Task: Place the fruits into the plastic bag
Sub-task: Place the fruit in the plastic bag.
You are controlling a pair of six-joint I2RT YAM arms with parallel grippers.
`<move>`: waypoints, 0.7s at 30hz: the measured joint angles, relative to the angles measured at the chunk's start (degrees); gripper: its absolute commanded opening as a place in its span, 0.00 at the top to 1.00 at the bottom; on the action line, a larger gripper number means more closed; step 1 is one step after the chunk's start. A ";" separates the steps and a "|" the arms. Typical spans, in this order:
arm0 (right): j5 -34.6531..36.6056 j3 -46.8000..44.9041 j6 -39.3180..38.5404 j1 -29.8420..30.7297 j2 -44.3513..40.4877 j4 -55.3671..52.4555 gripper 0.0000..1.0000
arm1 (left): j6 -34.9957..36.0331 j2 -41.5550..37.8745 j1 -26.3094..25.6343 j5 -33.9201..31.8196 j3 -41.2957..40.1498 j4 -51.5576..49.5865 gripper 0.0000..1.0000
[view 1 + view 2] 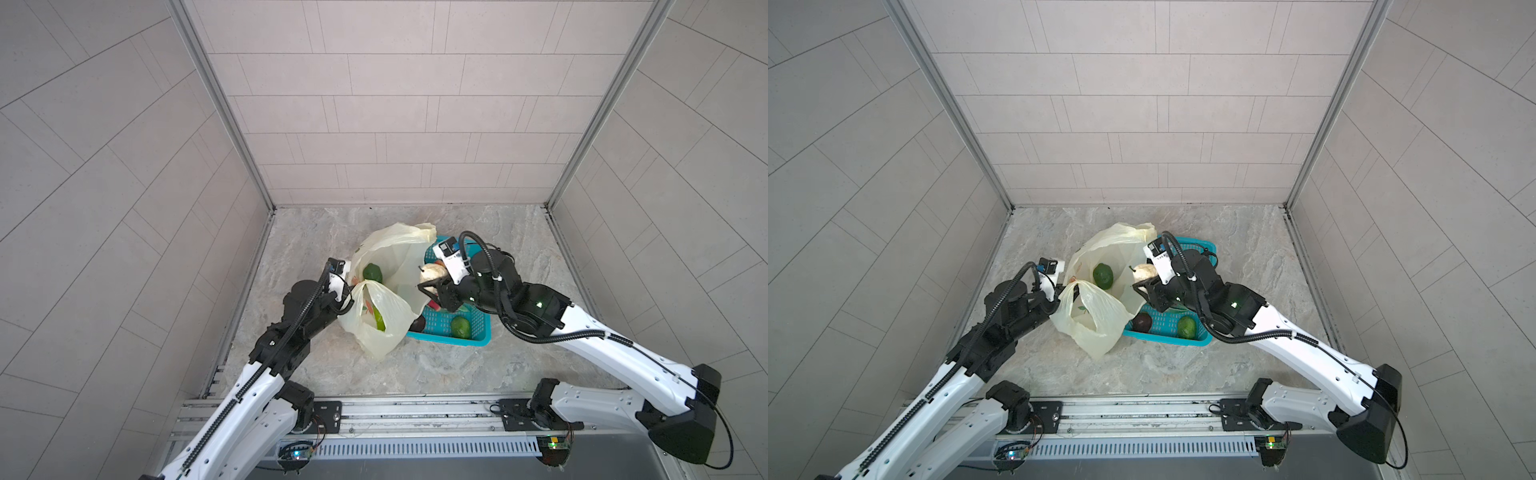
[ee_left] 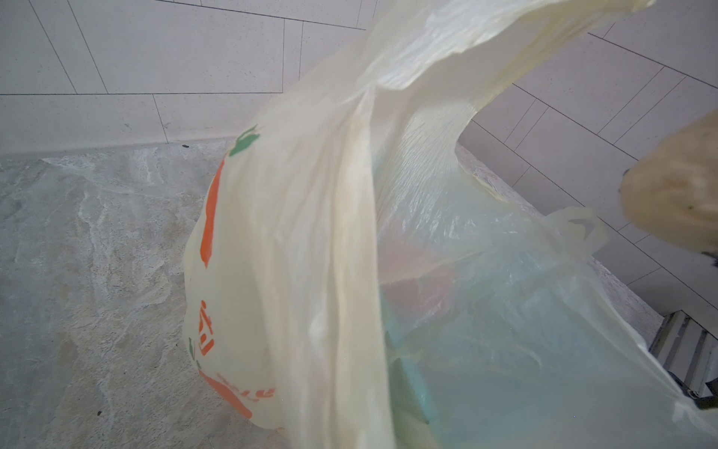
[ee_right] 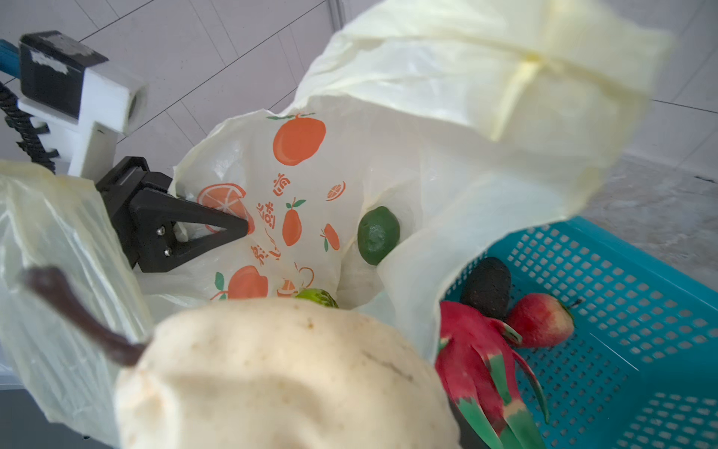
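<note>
Here, right tool (image 1: 430, 283) clamped on pale pear (image 1: 433, 272) — just beside plastic bag (image 1: 397, 249), left tool (image 3: 241, 229) pinched shut on it

- This is a robot test booth in a lab, not a lived-in room.
- Three plain, tile-patterned walls (image 1: 395, 124) box in a small space, joined at the corners by bare aluminium posts (image 1: 224, 108).
- The floor (image 1: 415, 365) is a stone-look sheet.
- A left arm (image 1: 257, 399) and a right arm (image 1: 615, 353), both white and black, are mounted on a metal rail (image 1: 415, 409) along the near edge.
- A slotted cable duct (image 1: 415, 448) and small circuit boards (image 1: 296, 454) with lit lights sit by the rail.
- A plastic bag (image 1: 395, 257) and a teal basket (image 1: 449, 337) are between the arms.
</note>
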 measured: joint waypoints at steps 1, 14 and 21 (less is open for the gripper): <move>-0.55 1.73 -0.39 0.33 2.43 0.50 0.58 | 0.00 -0.15 0.00 -0.04 -0.17 0.02 1.00; -2.16 10.91 -1.99 6.21 26.14 4.50 0.55 | 1.09 -1.33 0.00 -4.52 -0.46 -2.80 1.00; -2.16 11.10 0.35 6.32 33.07 3.02 0.49 | 2.08 -2.05 0.00 -6.43 0.46 -5.35 1.00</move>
